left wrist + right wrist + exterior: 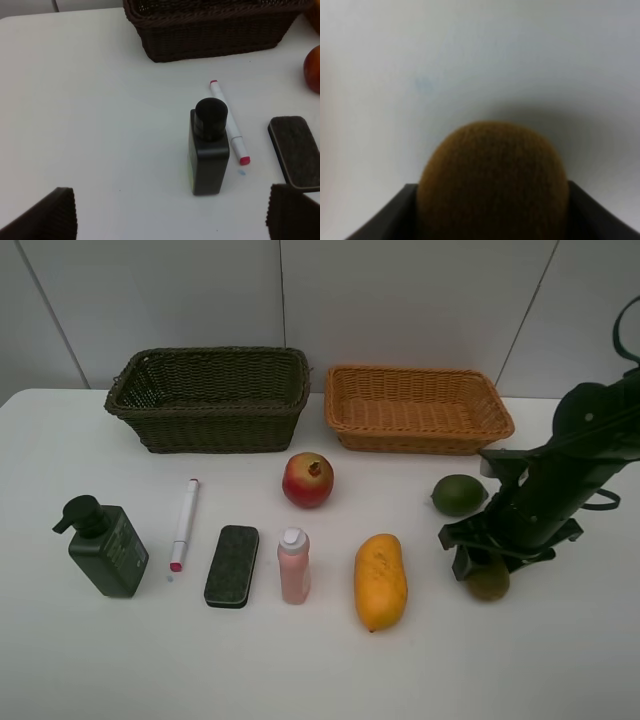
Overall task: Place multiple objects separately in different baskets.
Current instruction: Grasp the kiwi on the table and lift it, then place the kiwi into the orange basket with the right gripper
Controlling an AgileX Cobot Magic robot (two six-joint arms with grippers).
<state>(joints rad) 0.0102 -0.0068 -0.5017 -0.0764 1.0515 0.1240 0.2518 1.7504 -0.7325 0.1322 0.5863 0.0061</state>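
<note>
While within the right claw (488,562), kiwi (490,584) half hidden.

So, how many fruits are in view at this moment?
4: round red pomegranate in the middle; green lime to its right; yellow-orange mango front centre; brown fuzzy kiwi inside the right gripper. None seems hidden.

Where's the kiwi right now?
In the high view, the kiwi is on the right side, just in front of the lime and right of the mango, clamped in the right arm's jaws.
</note>
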